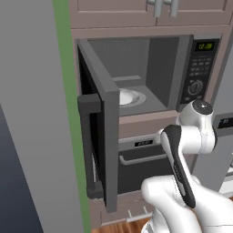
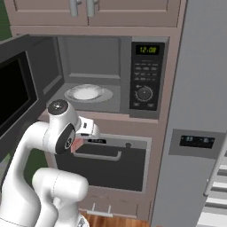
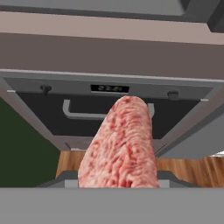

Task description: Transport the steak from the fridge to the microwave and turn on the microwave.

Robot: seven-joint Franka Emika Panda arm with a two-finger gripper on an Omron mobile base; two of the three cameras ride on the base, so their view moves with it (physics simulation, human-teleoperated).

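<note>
The steak [image 3: 120,146], a pinkish-red slab with pale streaks, sticks out forward in the hand view, and my gripper [image 2: 80,138] is shut on it. A bit of the steak [image 2: 76,144] shows pink under the white hand in the right base view. I hold it in front of the oven, below the microwave [image 1: 136,68] [image 2: 95,57]. The microwave door [image 1: 98,127] is swung open to the left. Inside lies a white round plate [image 1: 129,96] [image 2: 86,93]. The control panel [image 2: 147,75] shows a green clock and a dial. The grey fridge [image 2: 199,102] stands at the right.
A dark oven [image 2: 108,166] [image 3: 109,116] with a horizontal handle sits directly under the microwave. Pinkish cabinets [image 1: 150,11] are above. A grey wall with a green edge [image 1: 68,113] stands left of the open door. Wooden floor [image 3: 188,168] lies below.
</note>
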